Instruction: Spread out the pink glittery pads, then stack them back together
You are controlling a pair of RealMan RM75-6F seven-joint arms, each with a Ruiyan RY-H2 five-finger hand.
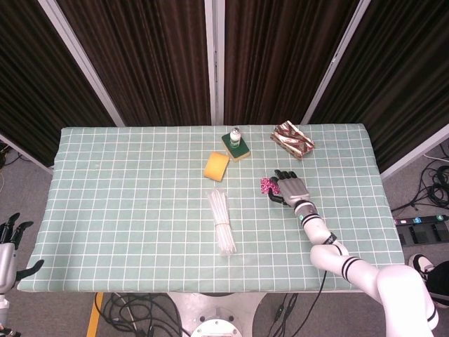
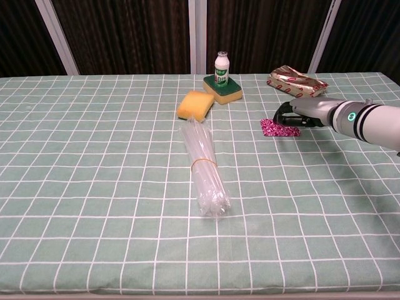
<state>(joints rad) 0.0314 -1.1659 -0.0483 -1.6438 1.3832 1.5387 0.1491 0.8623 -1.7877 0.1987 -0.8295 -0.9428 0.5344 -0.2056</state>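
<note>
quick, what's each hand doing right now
Left hand: open, holding nothing, off the table.
Right hand: over the pink pads; grip cannot be told.
</note>
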